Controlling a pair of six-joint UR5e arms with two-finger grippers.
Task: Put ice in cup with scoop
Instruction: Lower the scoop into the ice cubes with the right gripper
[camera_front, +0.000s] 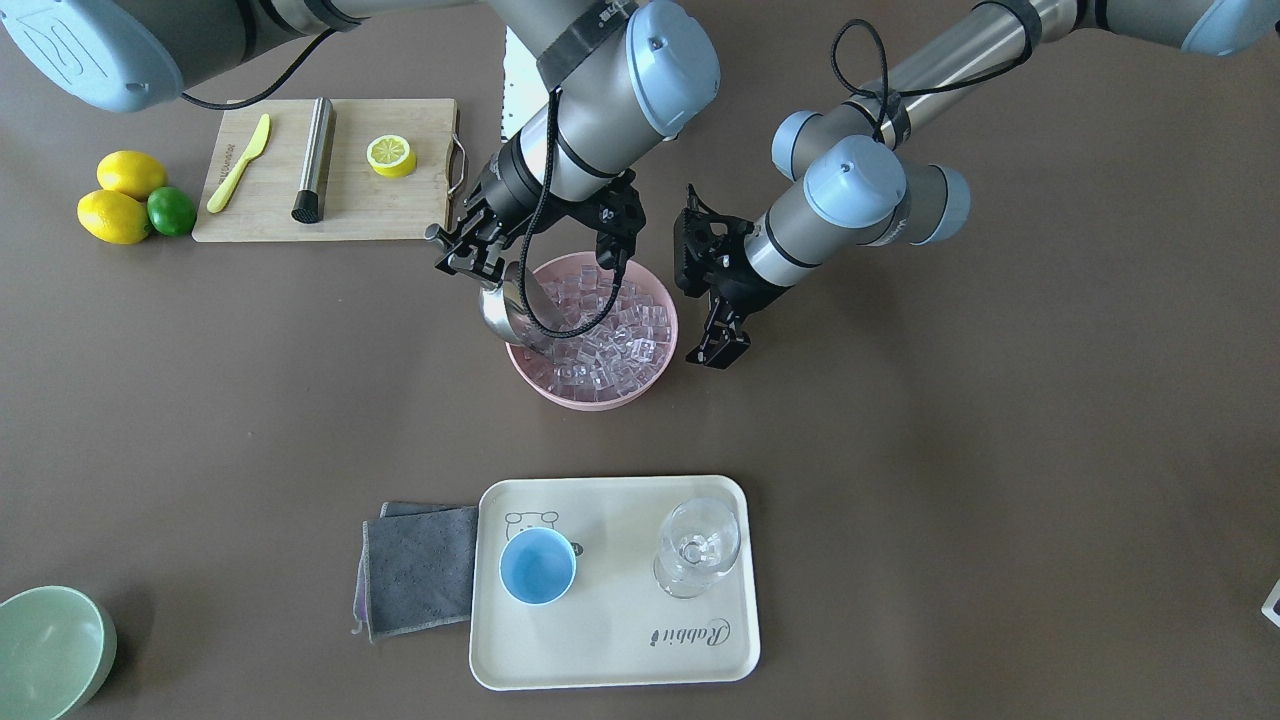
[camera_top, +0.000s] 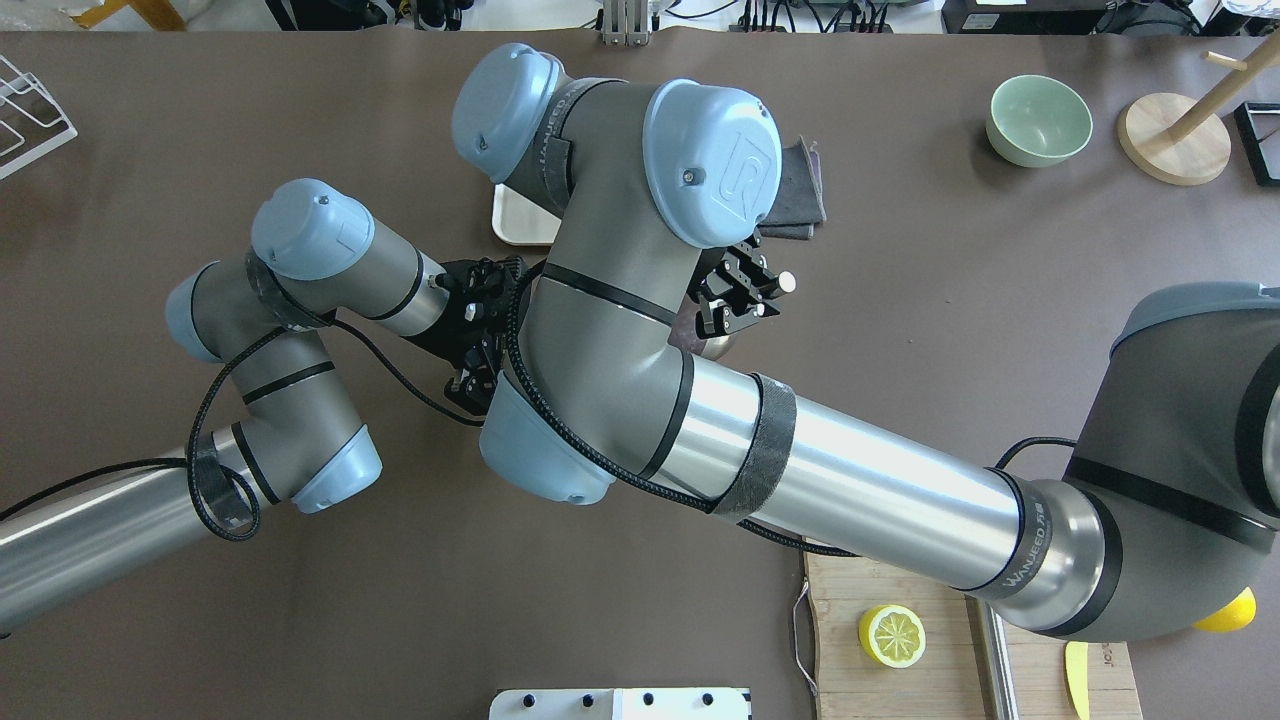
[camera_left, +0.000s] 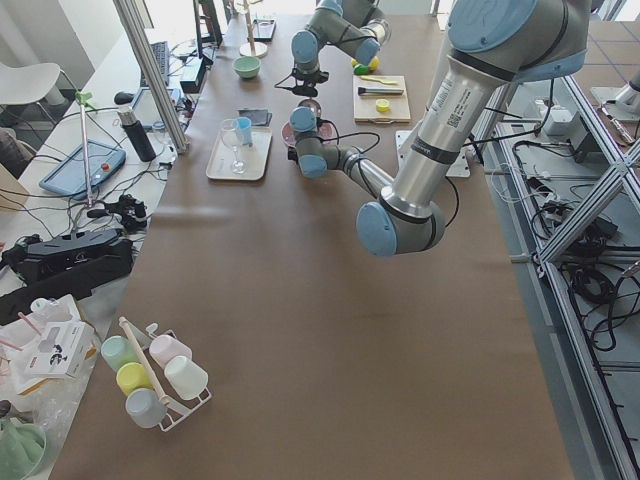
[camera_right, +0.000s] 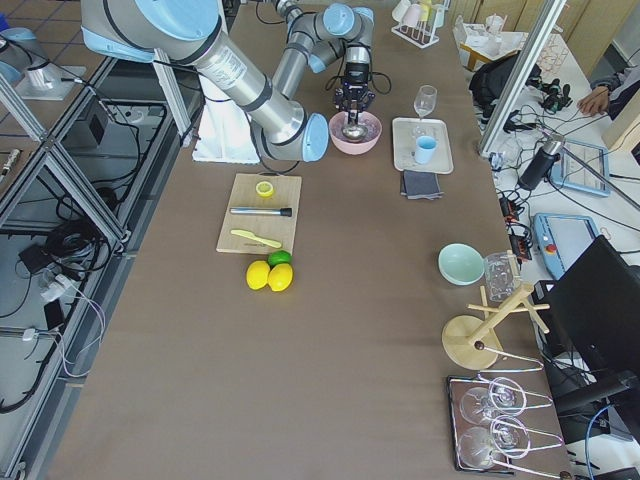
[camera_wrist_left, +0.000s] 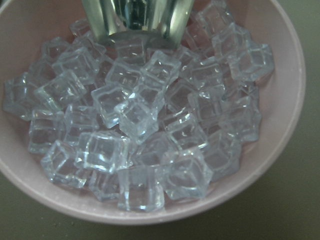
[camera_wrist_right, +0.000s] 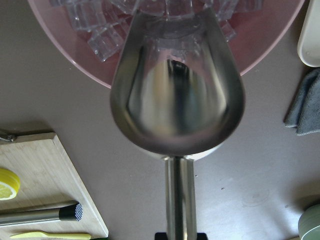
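My right gripper (camera_front: 478, 262) is shut on the thin handle of the steel scoop (camera_front: 505, 305). The scoop's tip points down into the ice (camera_front: 610, 340), which fills a pink bowl (camera_front: 590, 398). In the right wrist view the scoop (camera_wrist_right: 177, 90) touches the cubes at the bowl's edge and no ice shows inside it. My left gripper (camera_front: 720, 350) hangs just beside the bowl's other side, open and empty. Its wrist view looks down on the ice (camera_wrist_left: 150, 130) and the scoop's tip (camera_wrist_left: 135, 20). The light-blue cup (camera_front: 537, 566) stands empty on a cream tray (camera_front: 620, 660).
A clear stemmed glass (camera_front: 695, 548) stands on the tray beside the cup. A grey cloth (camera_front: 420, 570) lies next to the tray. A cutting board (camera_front: 350, 210) holds a steel cylinder (camera_front: 314, 160), a yellow knife and a lemon half. A green bowl (camera_front: 50, 650) sits at a corner.
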